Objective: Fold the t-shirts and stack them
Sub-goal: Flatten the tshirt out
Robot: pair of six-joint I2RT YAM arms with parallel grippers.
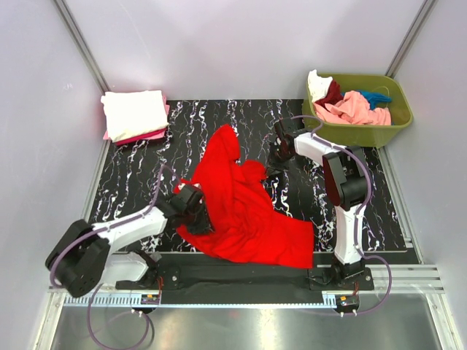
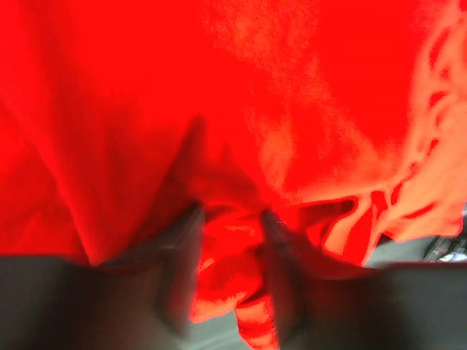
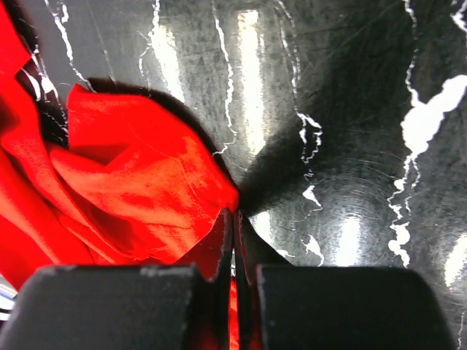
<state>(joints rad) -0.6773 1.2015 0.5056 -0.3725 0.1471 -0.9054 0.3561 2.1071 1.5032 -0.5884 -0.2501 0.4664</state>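
While the red t-shirt [image 1: 244, 211] lies crumpled across the near middle of the desk [image 1: 131, 175], the job looks to be at the spreading-out step, before any fold. Nearest, the left gripper [image 2: 230, 215] has its jaws either side of a bunch of cloth at the shirt's left edge; too blurred to tell whether they bite. Farther in, the right gripper [image 3: 235, 226] has its jaws pinched tight on a corner of it. Next, I reckon, both must lift and draw apart to flatten it. Beyond sit the folded stack [image 1: 135, 115], far left, and the bin [image 1: 357, 135] of loose t-shirts [image 1: 354, 106], far right.
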